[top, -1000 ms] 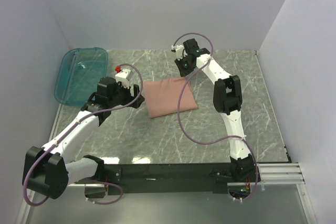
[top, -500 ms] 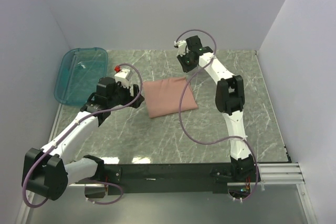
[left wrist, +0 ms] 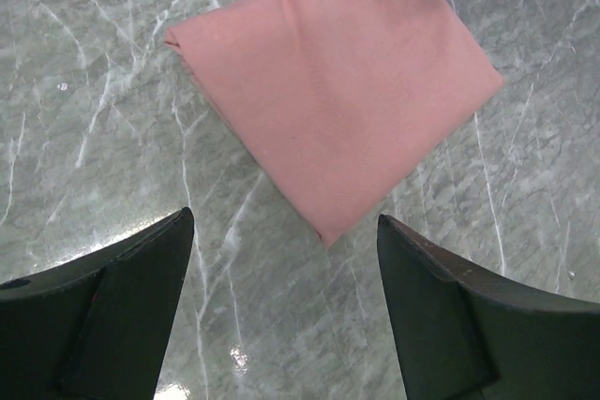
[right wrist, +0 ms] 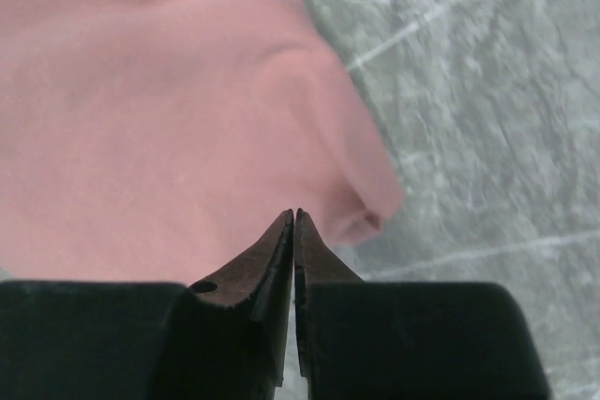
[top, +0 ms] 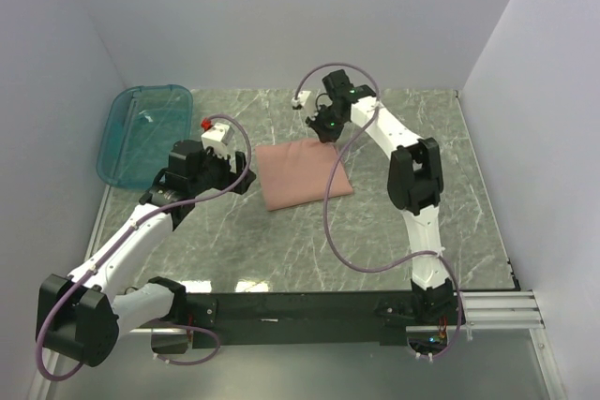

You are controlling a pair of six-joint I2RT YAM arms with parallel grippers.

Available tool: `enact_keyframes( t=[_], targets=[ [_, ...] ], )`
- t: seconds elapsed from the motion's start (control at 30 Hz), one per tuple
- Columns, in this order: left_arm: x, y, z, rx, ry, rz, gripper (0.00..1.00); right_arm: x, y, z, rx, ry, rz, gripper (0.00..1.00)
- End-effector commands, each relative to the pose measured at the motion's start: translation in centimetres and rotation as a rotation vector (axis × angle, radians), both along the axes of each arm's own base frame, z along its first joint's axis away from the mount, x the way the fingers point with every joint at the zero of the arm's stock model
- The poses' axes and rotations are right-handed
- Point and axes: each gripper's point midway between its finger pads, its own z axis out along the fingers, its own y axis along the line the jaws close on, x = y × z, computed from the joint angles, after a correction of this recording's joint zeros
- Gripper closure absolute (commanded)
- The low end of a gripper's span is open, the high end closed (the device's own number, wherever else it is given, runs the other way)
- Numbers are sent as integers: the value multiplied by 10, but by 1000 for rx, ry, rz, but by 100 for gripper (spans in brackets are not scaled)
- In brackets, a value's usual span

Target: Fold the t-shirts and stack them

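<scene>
A grey marble table (top: 450, 194) carries a teal bin (top: 141, 133) at its 10 o'clock corner, well apart from a salmon-pink t-shirt (top: 302, 175) that lies near the centre. The shirt is folded into a rough square, flat and slightly askew, with no print visible. The left gripper (left wrist: 284, 222) hovers well above the table at the shirt's 9 o'clock side, its jaws spread wide and holding nothing, with a corner of the folded cloth between the two fingers in the wrist view. The right gripper (right wrist: 294, 214) hangs at the shirt's 1 o'clock corner with its fingertips pressed together above a rolled edge of the cloth, and no fabric can be seen between them.
</scene>
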Motion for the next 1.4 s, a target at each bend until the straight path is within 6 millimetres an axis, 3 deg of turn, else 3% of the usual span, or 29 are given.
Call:
enact_keyframes(
  t=[0.0,0.3,0.43,0.57,0.7,0.73,0.77,0.8,0.83,0.87,0.9,0.93,0.97,1.0,1.03,1.07,1.1,1.17,1.27,1.37],
  targets=[
    [-1,1,4,11,-27,-5,16,11,2,-8,-71,-32,30,91],
    [-1,1,5,17,-31,-5,16,36,-6,-27,-156,-84,-35,89],
    [-1,2,4,23,-30,0,16,54,-9,-30,-179,-148,-74,47],
    [-1,3,3,29,-26,6,16,75,-15,-14,-185,-243,-138,33],
    [-1,4,3,35,-26,9,16,86,-29,26,-102,-309,-210,29],
    [0,4,5,37,-33,12,16,86,-33,46,-79,-335,-232,18],
    [0,6,5,39,-35,19,16,83,-38,48,-67,-330,-248,18],
    [0,7,6,41,-37,25,16,80,-40,67,-19,-340,-275,18],
    [1,9,8,45,-47,38,16,80,-50,74,7,-333,-317,12],
    [2,11,9,48,-51,52,16,72,-56,70,27,-289,-343,12],
    [2,13,11,50,-56,62,16,60,-47,82,116,-245,-340,12],
    [3,15,17,48,-74,75,15,54,-56,83,157,-206,-364,12],
    [4,20,18,56,-83,101,15,37,-59,67,178,-129,-378,11],
    [4,23,22,56,-97,116,15,27,-58,83,253,-110,-394,12],
    [3,25,28,49,-118,130,14,15,-55,82,309,-67,-378,11],
    [3,29,29,53,-127,150,13,-5,-58,60,310,1,-386,11],
    [2,32,31,53,-137,164,12,-10,-56,75,354,-29,-396,11],
    [-1,38,36,47,-154,196,6,-30,-56,60,389,34,-424,12],
    [-6,50,39,54,-169,251,1,-45,-55,51,423,95,-498,13],
    [-10,60,39,74,-180,291,1,-43,-58,39,431,116,-592,13]
  ],
)
